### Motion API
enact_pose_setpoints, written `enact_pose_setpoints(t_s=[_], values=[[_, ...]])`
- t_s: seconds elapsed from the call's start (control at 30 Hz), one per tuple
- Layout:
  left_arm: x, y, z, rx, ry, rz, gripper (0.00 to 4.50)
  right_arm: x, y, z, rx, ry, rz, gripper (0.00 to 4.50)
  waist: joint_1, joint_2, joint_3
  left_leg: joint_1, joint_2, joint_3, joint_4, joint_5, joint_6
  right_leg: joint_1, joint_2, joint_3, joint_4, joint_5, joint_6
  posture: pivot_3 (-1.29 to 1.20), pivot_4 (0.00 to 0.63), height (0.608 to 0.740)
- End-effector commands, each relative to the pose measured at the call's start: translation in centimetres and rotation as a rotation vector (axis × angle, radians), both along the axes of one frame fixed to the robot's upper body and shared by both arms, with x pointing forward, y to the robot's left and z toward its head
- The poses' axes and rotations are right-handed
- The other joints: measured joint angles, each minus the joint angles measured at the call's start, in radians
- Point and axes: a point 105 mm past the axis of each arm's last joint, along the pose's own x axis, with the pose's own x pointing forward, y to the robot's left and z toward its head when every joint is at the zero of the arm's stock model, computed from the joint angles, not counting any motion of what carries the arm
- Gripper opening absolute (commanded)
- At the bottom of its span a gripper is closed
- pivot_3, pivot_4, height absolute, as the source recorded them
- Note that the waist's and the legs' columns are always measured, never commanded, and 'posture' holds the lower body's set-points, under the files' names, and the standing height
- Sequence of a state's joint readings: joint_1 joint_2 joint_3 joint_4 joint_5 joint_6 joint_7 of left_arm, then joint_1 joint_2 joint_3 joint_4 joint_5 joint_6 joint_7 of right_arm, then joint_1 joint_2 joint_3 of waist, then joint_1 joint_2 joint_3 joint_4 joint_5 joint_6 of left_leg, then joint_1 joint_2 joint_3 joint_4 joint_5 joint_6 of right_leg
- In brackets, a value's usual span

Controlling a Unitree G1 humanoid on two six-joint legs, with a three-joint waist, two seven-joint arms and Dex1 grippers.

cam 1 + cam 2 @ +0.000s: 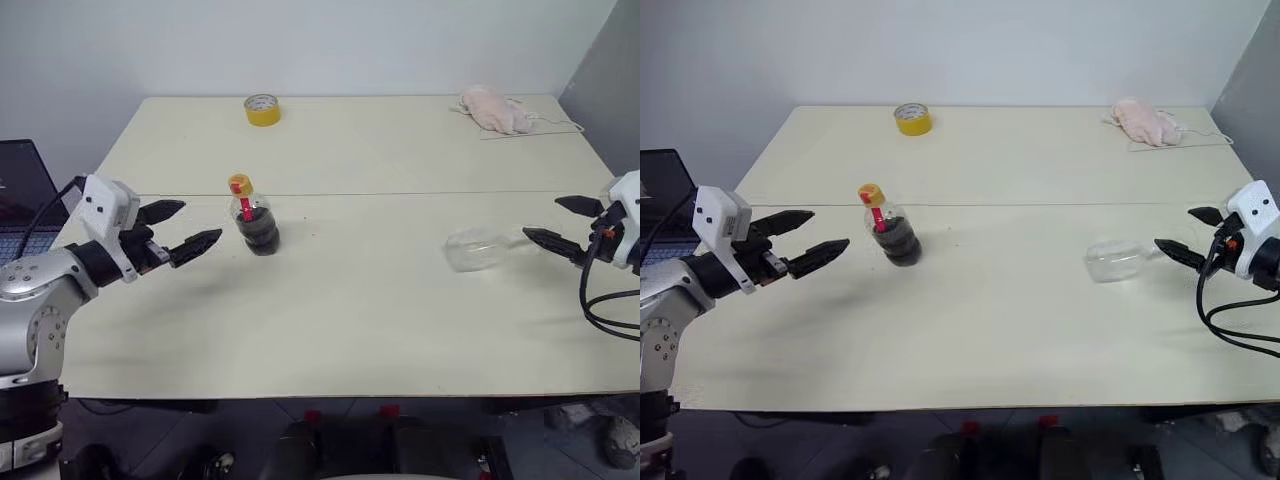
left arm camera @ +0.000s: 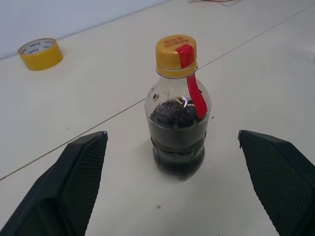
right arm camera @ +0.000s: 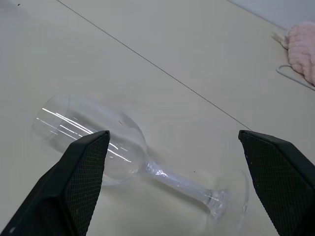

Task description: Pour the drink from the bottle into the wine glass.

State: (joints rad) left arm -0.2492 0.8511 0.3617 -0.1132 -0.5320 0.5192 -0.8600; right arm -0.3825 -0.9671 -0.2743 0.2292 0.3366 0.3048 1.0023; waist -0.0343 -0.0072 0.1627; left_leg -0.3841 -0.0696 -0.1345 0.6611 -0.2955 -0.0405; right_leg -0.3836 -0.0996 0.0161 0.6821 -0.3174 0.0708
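The bottle (image 1: 254,222) stands capped, left of centre on the worktop (image 1: 360,310); the left wrist view reveals red tape over its cap. The wine glass (image 3: 128,152) lies on its side. Both left gripper (image 1: 186,229) and right gripper (image 1: 565,225) spread their fingers wide, empty.

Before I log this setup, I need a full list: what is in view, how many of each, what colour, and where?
bottle: one, clear with dark brown drink, yellow cap, red strip; upright on the table, left of centre, just ahead of the left gripper.
wine glass: one, clear; lying on its side, right of centre, foot toward the right gripper.
tape roll: one, yellow; far edge of the table, left of middle.
cloth: one, pink; far right corner.
table: one, cream.
laptop: one, dark; off the table's left edge.
left gripper: one, black fingers, open, empty.
right gripper: one, black fingers, open, empty.
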Motion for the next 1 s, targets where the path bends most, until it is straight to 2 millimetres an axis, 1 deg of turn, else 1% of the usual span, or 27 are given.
enact_pose_setpoints(t_s=[0.03,0.13,0.3,0.4,0.53,0.6,0.77,0.87,1.0], values=[[-0.4,-0.1,1.6,0.026,-0.057,-0.011,4.50,-0.1,-0.1,1.9,-0.003,-0.060,0.010,4.48,0.000,0.000,0.000,0.000,0.000,0.000,0.000,0.000,0.000,0.000,0.000,0.000,0.000,0.000,0.000,0.00,0.150,0.740],[-0.2,0.3,1.9,-0.015,-0.070,0.014,4.50,-0.2,-0.3,1.7,-0.002,-0.057,0.008,4.48,0.000,0.000,0.000,0.000,0.000,0.000,0.000,0.000,0.000,0.000,0.000,0.000,0.000,0.000,0.000,0.00,0.150,0.740],[-0.4,0.7,1.8,0.009,-0.061,0.020,4.50,-0.1,-0.7,1.5,-0.001,-0.055,0.007,4.48,0.000,0.000,0.000,0.000,0.000,0.000,0.000,0.000,0.000,0.000,0.000,0.000,0.000,0.000,0.000,0.00,0.150,0.740],[-0.4,0.5,1.9,0.001,-0.062,0.008,4.50,0.0,-0.4,1.3,0.011,-0.050,0.027,4.48,0.000,0.000,0.000,0.000,0.000,0.000,0.000,0.000,0.000,0.000,0.000,0.000,0.000,0.000,0.000,0.00,0.150,0.740],[-0.3,0.8,1.5,0.003,-0.062,0.037,4.50,0.1,0.8,1.4,0.029,-0.050,0.078,4.48,0.000,0.000,0.000,0.000,0.000,0.000,0.000,0.000,0.000,0.000,0.000,0.000,0.000,0.000,0.000,0.00,0.150,0.740],[-0.3,1.0,1.2,0.003,-0.063,0.053,4.50,-0.1,2.0,1.4,0.045,-0.041,0.129,4.48,0.000,0.000,0.000,0.000,0.000,0.000,0.000,0.000,0.000,0.000,0.000,0.000,0.000,0.000,0.000,0.00,0.150,0.740],[0.7,1.3,0.7,-0.016,-0.083,0.107,4.50,-0.9,6.1,0.1,0.063,0.001,0.274,4.48,0.001,0.000,0.000,0.000,0.000,0.000,0.000,0.000,0.000,0.000,0.000,0.000,0.000,0.000,0.000,0.00,0.150,0.740],[1.1,0.6,0.3,-0.047,-0.094,0.106,4.50,-0.9,7.7,0.5,0.088,-0.017,0.303,4.48,0.001,0.000,0.000,0.000,0.000,0.000,0.000,0.000,0.000,0.000,0.000,0.000,0.000,0.000,0.000,0.00,0.150,0.740],[2.0,-1.4,-1.7,-0.056,-0.069,0.074,4.50,-1.7,11.5,1.2,0.110,-0.036,0.401,4.48,0.003,0.000,0.000,0.000,0.000,-0.001,0.001,0.000,0.000,0.000,-0.001,0.000,0.000,0.000,0.000,0.00,0.150,0.740]])
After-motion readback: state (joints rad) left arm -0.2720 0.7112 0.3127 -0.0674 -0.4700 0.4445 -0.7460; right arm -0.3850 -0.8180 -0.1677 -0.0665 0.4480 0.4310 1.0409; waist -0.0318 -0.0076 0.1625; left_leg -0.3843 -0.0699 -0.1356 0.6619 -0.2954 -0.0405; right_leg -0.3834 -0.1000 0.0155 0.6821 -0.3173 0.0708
